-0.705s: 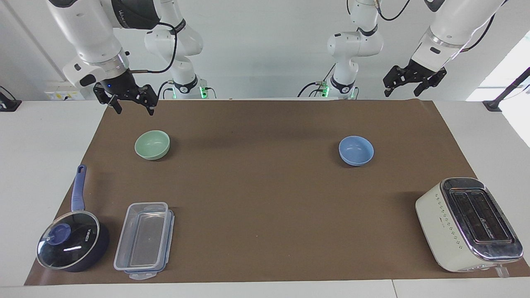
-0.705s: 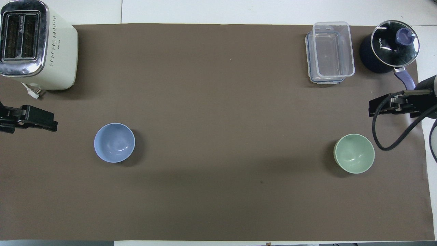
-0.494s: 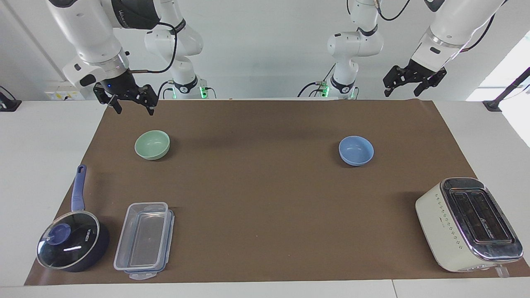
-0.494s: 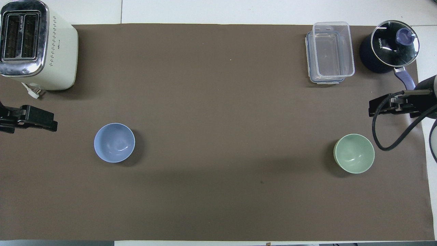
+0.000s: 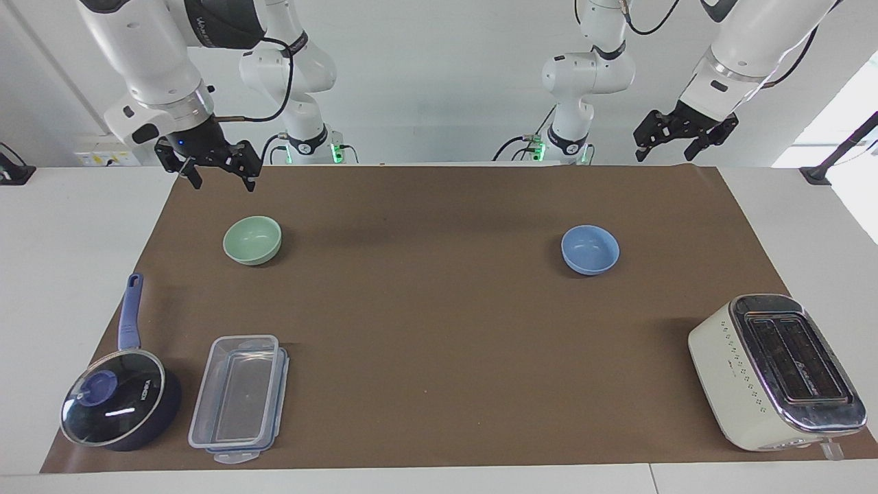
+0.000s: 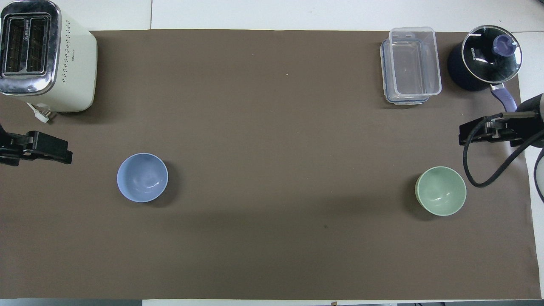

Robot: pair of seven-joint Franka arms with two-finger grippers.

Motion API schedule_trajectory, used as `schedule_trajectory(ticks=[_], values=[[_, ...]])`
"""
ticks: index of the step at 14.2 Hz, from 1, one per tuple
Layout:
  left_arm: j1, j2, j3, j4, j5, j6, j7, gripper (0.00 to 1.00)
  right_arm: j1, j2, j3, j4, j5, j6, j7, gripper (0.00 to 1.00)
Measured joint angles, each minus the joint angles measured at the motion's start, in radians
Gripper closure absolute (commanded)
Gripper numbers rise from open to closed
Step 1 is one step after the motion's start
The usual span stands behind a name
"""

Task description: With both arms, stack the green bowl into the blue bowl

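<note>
The pale green bowl [image 5: 252, 240] sits upright on the brown mat toward the right arm's end; it also shows in the overhead view [image 6: 440, 191]. The light blue bowl [image 5: 590, 250] sits upright toward the left arm's end, and also shows in the overhead view [image 6: 142, 177]. The two bowls stand wide apart. My right gripper [image 5: 223, 182] hangs open and empty in the air over the mat's edge beside the green bowl, clear of it. My left gripper [image 5: 665, 154] hangs open and empty, raised over the mat's edge at the left arm's end, well clear of the blue bowl.
A cream toaster [image 5: 775, 370] stands farther from the robots than the blue bowl. A clear plastic container [image 5: 239, 396] and a dark blue saucepan with glass lid [image 5: 116, 398] stand farther from the robots than the green bowl. A brown mat [image 5: 425, 329] covers the table.
</note>
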Motion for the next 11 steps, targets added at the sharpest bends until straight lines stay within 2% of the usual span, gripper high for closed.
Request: schedule_trajectory(ticks=[3, 6, 11], values=[[0.0, -0.017, 0.0, -0.053, 0.0, 0.061, 0.0, 0.0, -0.012, -0.001, -0.001, -0.019, 0.001, 0.017, 0.0, 0.0], [0.0, -0.031, 0.0, -0.144, 0.0, 0.145, 0.009, 0.0, -0.04, -0.02, -0.002, -0.094, 0.001, 0.083, 0.0, 0.0], [0.003, -0.023, 0.009, -0.46, 0.0, 0.445, 0.093, 0.0, -0.133, -0.131, -0.004, -0.412, 0.001, 0.39, -0.027, 0.0]])
